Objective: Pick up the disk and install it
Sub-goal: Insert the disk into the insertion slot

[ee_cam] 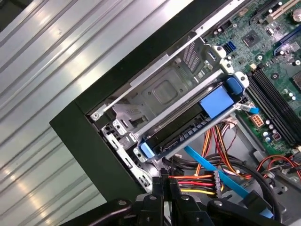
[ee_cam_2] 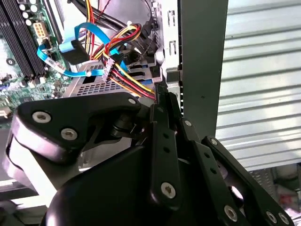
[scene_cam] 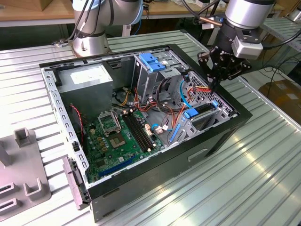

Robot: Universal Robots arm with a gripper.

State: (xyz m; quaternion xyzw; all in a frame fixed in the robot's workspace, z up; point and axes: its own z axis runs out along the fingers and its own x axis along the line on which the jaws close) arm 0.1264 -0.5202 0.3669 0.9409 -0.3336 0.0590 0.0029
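Disk [ee_cam: 186, 129] lies slotted in its bay [ee_cam: 162, 92]; claw [scene_cam: 214, 87] sits close over disk, clenched on power cable plug. Seating prob. wants a straight, light press, clear of cables [ee_cam: 200, 181] beside disk.

It is bright in here. Light from above puts white shiny streaks on the ribbed metal surface [scene_cam: 263, 160], and they glare in the first wrist view too. Inside the computer case [scene_cam: 150, 181] it is dimmer, with soft shadows by the walls. In the second wrist view the black hand [ee_cam_2: 162, 94] looks dark, with tiny glints on its screws.
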